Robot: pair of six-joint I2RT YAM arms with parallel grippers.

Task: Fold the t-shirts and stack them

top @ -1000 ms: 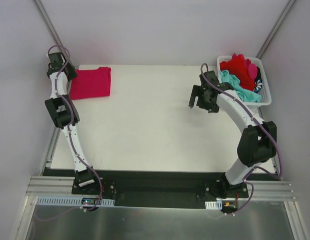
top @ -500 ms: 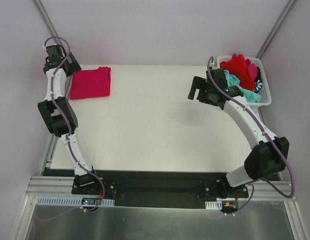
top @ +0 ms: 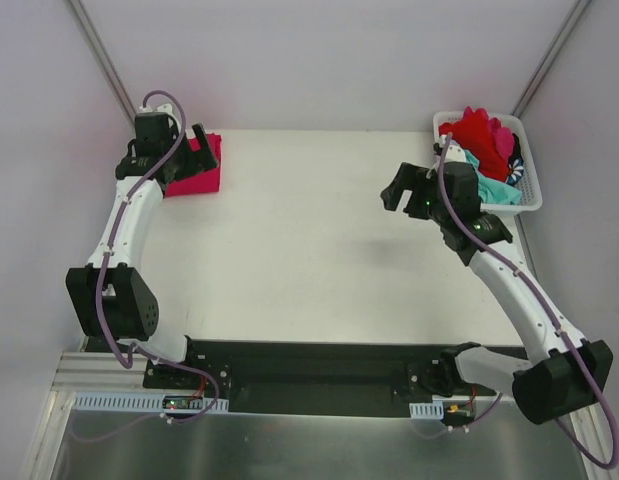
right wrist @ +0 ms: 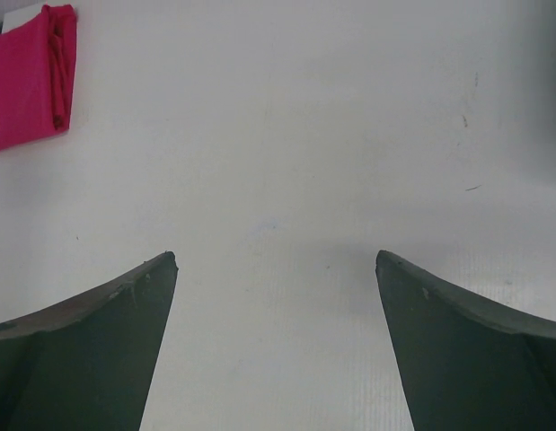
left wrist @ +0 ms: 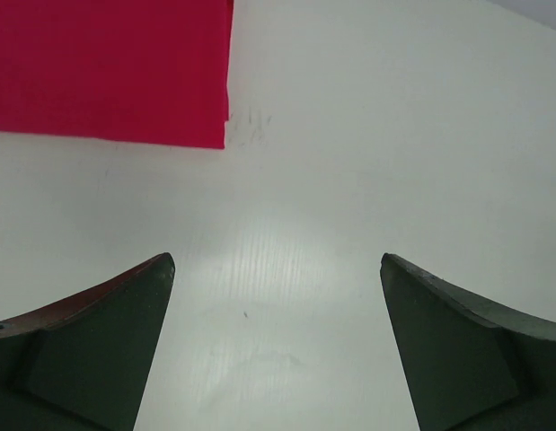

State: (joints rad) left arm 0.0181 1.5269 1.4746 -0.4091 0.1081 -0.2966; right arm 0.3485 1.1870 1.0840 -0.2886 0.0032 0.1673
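A folded magenta-pink t-shirt (top: 196, 178) lies at the table's far left corner. It also shows in the left wrist view (left wrist: 107, 67) and, far off, in the right wrist view (right wrist: 26, 76). My left gripper (top: 193, 150) hovers over the shirt's near right part, open and empty (left wrist: 276, 260). Red (top: 476, 130), teal (top: 489, 186) and navy-striped (top: 517, 176) t-shirts are heaped in the white basket (top: 535, 180) at the far right. My right gripper (top: 394, 190) is open and empty (right wrist: 275, 256) over bare table, just left of the basket.
The white table (top: 299, 250) spans the middle. Grey walls and two slanted metal poles (top: 104, 60) close in the back. A black base rail (top: 309, 365) with both arm mounts runs along the near edge.
My left arm has swung from the table's far left edge rightward, over the folded magenta shirt. My right arm has lifted, its gripper staying left of the basket. Both grippers stay open.
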